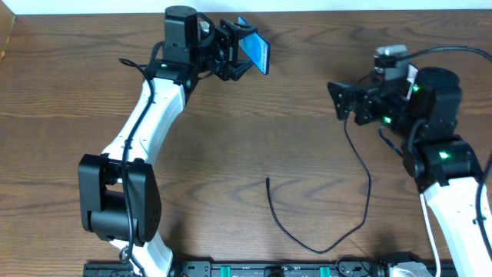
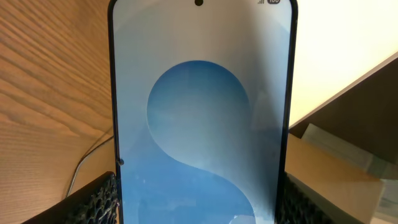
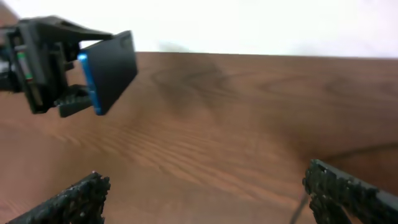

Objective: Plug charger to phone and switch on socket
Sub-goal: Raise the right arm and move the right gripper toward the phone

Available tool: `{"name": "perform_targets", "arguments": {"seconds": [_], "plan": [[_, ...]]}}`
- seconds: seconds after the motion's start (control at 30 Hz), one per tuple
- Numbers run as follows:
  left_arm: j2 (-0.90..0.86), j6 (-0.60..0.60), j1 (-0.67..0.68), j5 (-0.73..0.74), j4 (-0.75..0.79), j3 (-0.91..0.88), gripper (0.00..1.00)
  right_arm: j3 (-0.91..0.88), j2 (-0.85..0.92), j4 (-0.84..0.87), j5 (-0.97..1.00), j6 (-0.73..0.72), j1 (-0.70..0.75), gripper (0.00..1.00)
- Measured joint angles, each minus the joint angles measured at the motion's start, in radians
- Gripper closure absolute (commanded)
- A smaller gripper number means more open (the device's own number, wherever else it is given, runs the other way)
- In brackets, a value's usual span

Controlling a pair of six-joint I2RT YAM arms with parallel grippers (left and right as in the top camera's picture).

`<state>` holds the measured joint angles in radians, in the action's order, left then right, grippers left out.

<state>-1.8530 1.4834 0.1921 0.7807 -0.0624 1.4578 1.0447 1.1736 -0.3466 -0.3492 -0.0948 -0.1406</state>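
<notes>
Left jaws hold the slim, probably slippery phone (image 1: 259,51) by its side edges at upper centre; right jaws stand wide, empty.

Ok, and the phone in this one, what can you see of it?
The phone is a slim slab with a black bezel and dark back. Its screen is lit pale blue around a deeper blue swirl, with a camera hole at top centre. The left jaws clamp its long edges near the lower end, holding it tilted in the air above the far side of the wooden table. No cable reaches it in the overhead view.
</notes>
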Motion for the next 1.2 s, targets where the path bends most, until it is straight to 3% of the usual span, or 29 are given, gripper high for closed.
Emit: {"name": "perform_targets", "arguments": {"seconds": [0.3,0.5,0.83,1.2], "plan": [[0.0,0.0,0.035,-0.01,0.0,0.0,0.93,0.003,0.013,0.118,-0.019,0.019,-0.083,0.01],[0.0,0.0,0.07,-0.013,0.0,0.0,0.93,0.003,0.014,0.119,-0.021,-0.023,-0.123,0.01],[0.0,0.0,0.124,-0.014,0.0,0.0,0.93,0.004,0.126,0.109,-0.027,-0.211,-0.13,0.01],[0.0,-0.019,0.161,-0.03,0.0,0.0,0.93,0.004,0.176,0.096,-0.041,-0.208,-0.142,0.01]]}}
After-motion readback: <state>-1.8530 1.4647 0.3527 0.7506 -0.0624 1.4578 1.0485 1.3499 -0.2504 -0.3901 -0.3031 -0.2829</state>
